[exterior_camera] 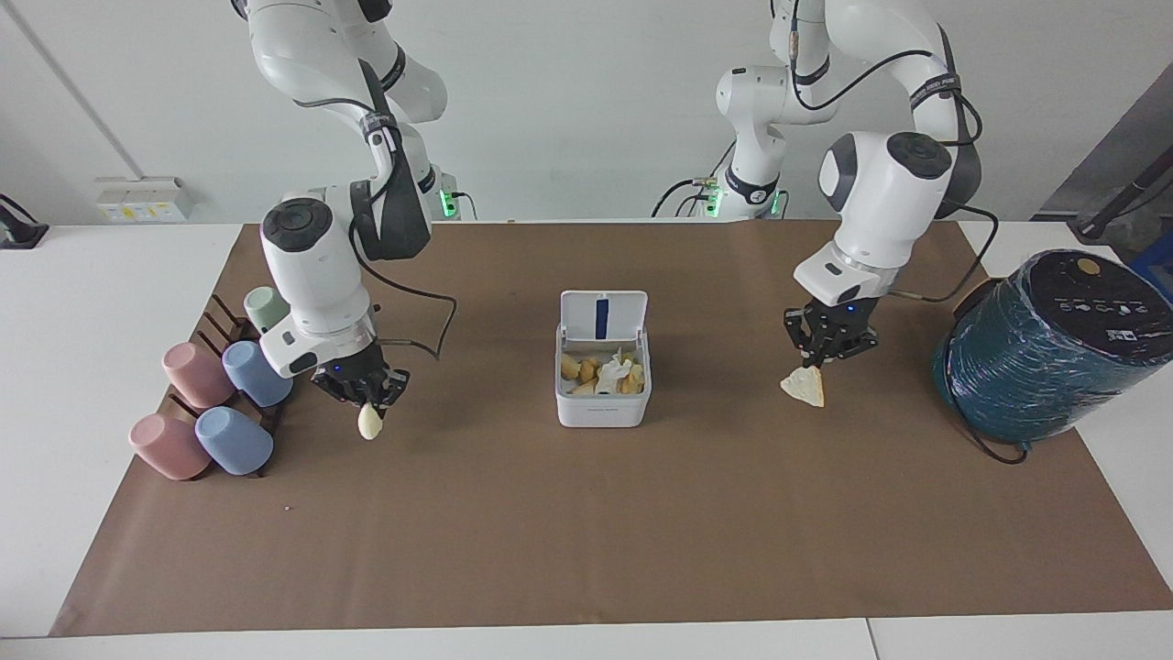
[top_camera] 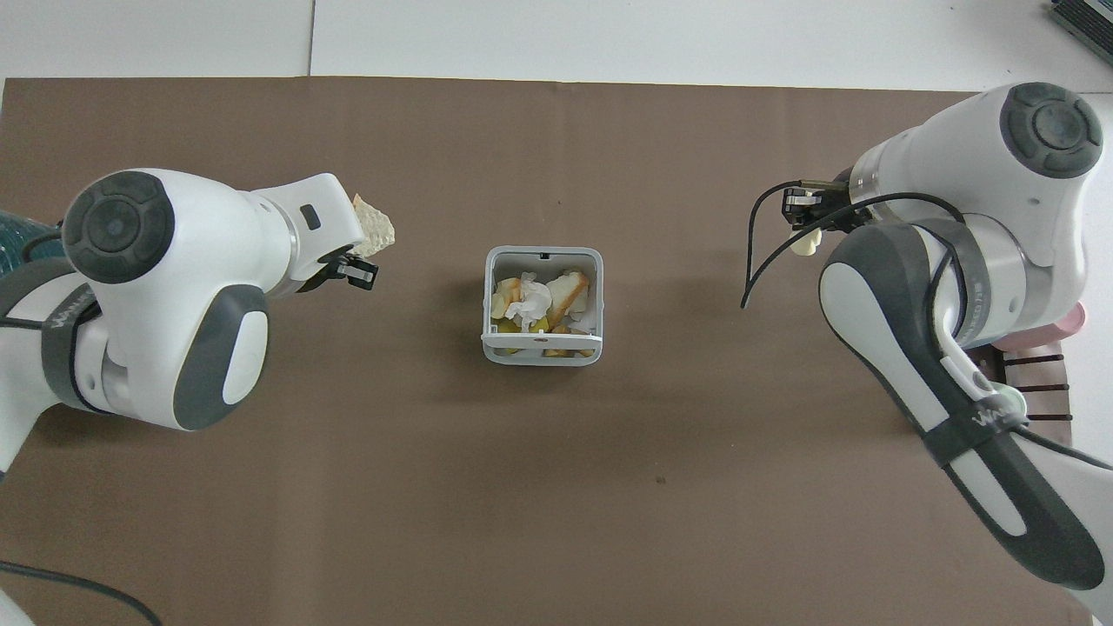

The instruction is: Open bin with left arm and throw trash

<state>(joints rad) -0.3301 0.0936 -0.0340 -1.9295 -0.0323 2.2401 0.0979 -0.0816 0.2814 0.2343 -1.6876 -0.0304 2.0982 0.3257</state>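
The white bin (exterior_camera: pixel 602 412) stands mid-table with its lid (exterior_camera: pixel 603 316) up, blue stripe showing; several yellowish scraps and a white crumpled bit lie inside. It also shows in the overhead view (top_camera: pixel 488 306). My left gripper (exterior_camera: pixel 818 365) is shut on the triangular wedge (exterior_camera: pixel 804 387) and holds it in the air over the mat, beside the bin toward the left arm's end; the wedge also shows from above (top_camera: pixel 375 229). My right gripper (exterior_camera: pixel 367 401) is shut on the rounded lump (exterior_camera: pixel 369 423), up over the mat by the cups. No separate nugget shows.
A big teal wrapped cylinder (exterior_camera: pixel 1045 353) stands at the left arm's end of the table. Several pastel cups (exterior_camera: pixel 234 440) lie in a dark rack at the right arm's end. A brown mat (exterior_camera: pixel 586 532) covers the table.
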